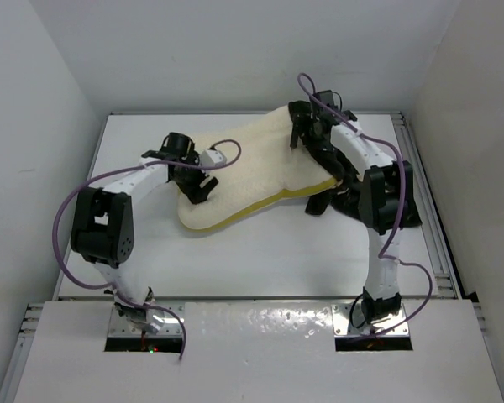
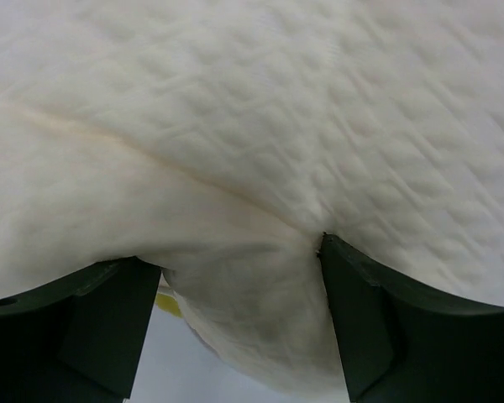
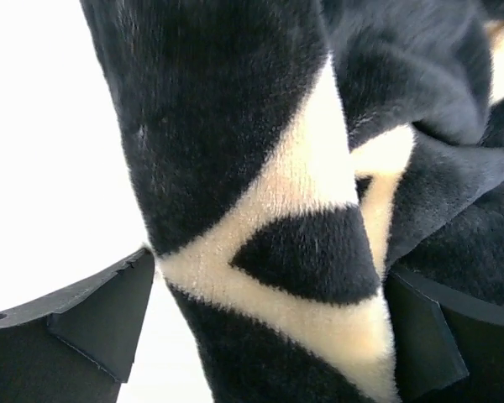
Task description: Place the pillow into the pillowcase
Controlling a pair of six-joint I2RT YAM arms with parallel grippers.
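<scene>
The cream-white pillow [image 1: 252, 168] lies across the middle of the table, its mustard-yellow side band along the near edge. My left gripper [image 1: 195, 183] is shut on the pillow's left end; in the left wrist view the quilted pillow [image 2: 260, 126] bulges between the two dark fingers of the gripper [image 2: 235, 256]. My right gripper [image 1: 307, 128] is at the pillow's far right corner, open around a fold of the black pillowcase [image 1: 329, 200]. The right wrist view shows that black velvety pillowcase [image 3: 235, 109] with a tan motif between the open fingers. Most of the pillowcase is hidden under the right arm.
The white table [image 1: 260, 260] is walled by white panels on the left, back and right. A metal rail [image 1: 441, 252] runs along the right edge. Purple cables loop from both arms over the table.
</scene>
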